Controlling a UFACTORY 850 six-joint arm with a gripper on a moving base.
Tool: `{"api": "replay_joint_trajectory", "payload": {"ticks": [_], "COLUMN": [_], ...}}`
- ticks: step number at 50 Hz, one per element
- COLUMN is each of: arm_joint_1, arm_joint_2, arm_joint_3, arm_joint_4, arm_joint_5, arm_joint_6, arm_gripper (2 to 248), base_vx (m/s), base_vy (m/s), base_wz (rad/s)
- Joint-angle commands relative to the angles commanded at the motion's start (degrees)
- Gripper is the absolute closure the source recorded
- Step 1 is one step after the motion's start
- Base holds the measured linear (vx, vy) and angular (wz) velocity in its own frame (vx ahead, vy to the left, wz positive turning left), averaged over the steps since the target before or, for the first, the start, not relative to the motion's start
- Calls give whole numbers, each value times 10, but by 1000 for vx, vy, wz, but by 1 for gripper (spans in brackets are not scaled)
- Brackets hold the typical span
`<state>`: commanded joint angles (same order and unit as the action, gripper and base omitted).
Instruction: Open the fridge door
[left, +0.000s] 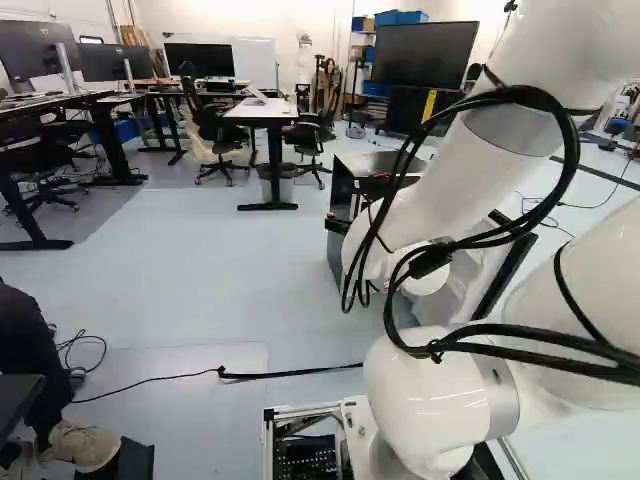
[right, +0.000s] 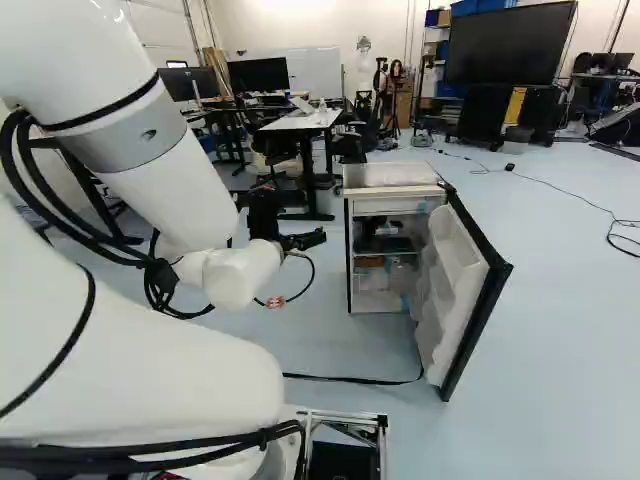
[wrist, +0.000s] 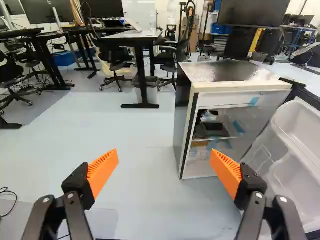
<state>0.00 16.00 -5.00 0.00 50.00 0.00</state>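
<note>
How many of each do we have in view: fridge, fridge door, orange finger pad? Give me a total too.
Fridge: 1
Fridge door, standing open: 1
Orange finger pads, set wide apart: 2
Total: 4

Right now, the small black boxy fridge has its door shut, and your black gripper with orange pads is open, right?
The door isn't shut: the right base view shows it wide open on the fridge. My gripper is open, as you say.

No readable text — not on anything.
</note>
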Motion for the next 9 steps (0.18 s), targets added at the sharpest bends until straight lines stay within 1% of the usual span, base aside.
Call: {"api": "replay_joint_trajectory", "payload": {"ticks": [9], "arm_joint_1": [0], "arm_joint_2": [0], "arm_joint_3": [0], "arm_joint_4": [0], "arm_joint_5": [0], "arm_joint_6": [0], "arm_gripper": [3], "base_vx": [0], "base_vy": [0], "base_wz": [0]}}
